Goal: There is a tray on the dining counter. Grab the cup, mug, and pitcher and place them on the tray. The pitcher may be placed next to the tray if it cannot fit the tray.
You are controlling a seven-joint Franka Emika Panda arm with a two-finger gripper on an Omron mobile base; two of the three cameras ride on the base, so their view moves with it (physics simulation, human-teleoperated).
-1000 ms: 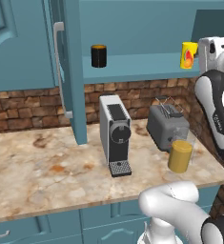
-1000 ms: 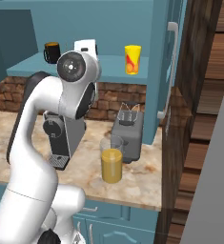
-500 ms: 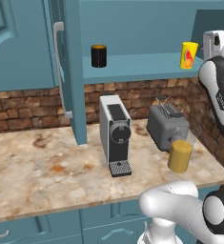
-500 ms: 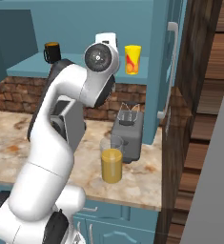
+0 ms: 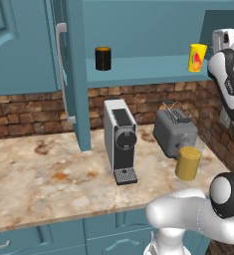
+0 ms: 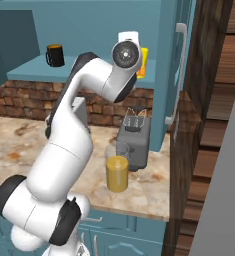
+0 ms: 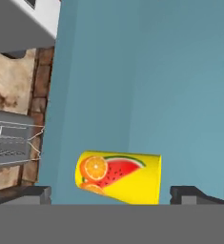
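The pitcher (image 5: pixel 189 162) is being left at the table's right front corner, and the mug (image 5: pixel 103 58) at the shelf's left end. The cup (image 7: pixel 119 177), at the shelf's right end, is being approached between wide-open jaws; closing on it comes next.

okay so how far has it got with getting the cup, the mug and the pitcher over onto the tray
Nothing looks moved yet. The mug and the cup stand on the open cabinet shelf, and the pitcher is on the counter by the toaster. In hand: the open gripper is lined up on the cup, one fingertip to each side, nothing gripped. Left: grasping and carrying all three.
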